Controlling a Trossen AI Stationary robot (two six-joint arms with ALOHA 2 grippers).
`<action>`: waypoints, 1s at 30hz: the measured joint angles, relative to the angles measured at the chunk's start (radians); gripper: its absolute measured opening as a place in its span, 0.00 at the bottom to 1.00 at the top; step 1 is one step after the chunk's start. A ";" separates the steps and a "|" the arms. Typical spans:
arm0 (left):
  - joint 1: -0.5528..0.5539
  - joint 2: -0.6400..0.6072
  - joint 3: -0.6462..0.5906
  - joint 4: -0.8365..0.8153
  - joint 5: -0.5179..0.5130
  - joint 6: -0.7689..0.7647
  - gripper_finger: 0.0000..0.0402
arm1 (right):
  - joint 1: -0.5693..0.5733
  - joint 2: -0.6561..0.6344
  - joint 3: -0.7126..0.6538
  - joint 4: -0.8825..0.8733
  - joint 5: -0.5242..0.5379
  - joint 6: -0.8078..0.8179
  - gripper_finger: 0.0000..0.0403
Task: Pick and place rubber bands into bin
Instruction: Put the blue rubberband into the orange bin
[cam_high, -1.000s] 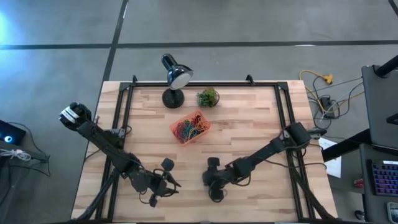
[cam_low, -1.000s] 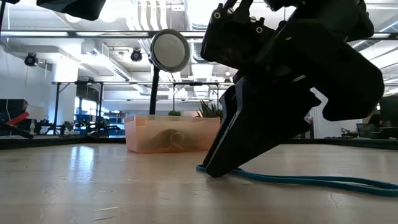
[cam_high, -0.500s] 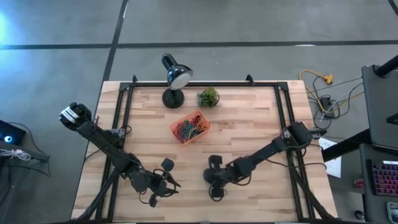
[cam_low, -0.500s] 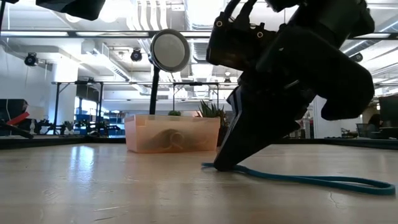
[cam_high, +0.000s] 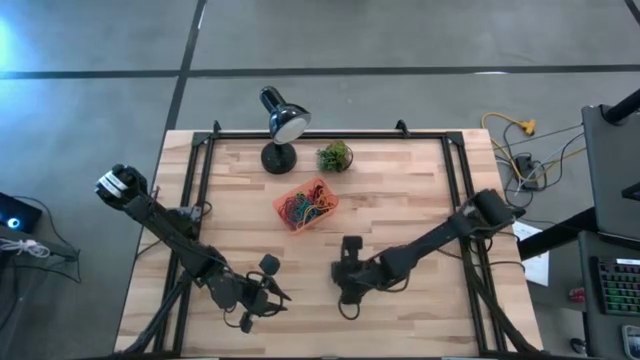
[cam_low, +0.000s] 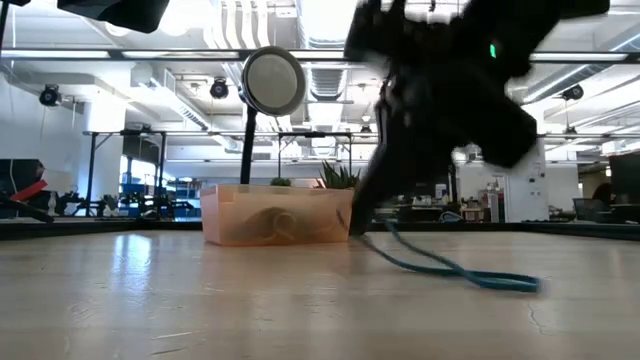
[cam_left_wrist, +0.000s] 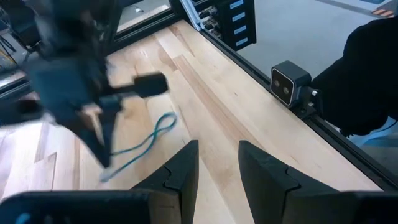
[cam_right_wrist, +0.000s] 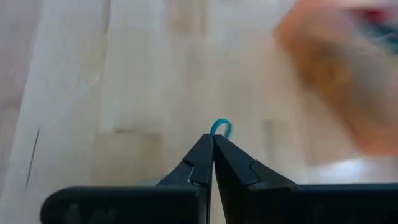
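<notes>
1. Right gripper (cam_right_wrist: 212, 142) has its fingers pinched together on a blue rubber band (cam_low: 450, 268), one end lifted, the rest trailing on the table (cam_high: 420, 200) — gripped at the tip so the loop hangs free.
2. The bin (cam_high: 306, 204) sits at about eleven o'clock from that gripper, well apart, already heaped with coloured bands; a carry that way looks next.
3. Left gripper (cam_left_wrist: 217, 171) waits at the table's near-left, fingers apart, holding nothing.

rubber band (cam_low: 450, 268): teal | bin (cam_high: 326, 213): orange-red | table (cam_high: 400, 190): pale wood
</notes>
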 joint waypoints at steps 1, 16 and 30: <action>0.000 0.000 0.000 0.000 0.000 0.000 0.24 | 0.000 -0.020 0.001 -0.013 0.026 -0.004 0.02; 0.000 0.000 0.000 0.001 0.000 0.000 0.24 | -0.064 -0.231 0.004 0.010 0.299 -0.255 0.02; 0.000 0.000 -0.002 -0.001 0.000 0.000 0.24 | -0.303 -0.273 0.052 0.214 0.204 -0.564 0.02</action>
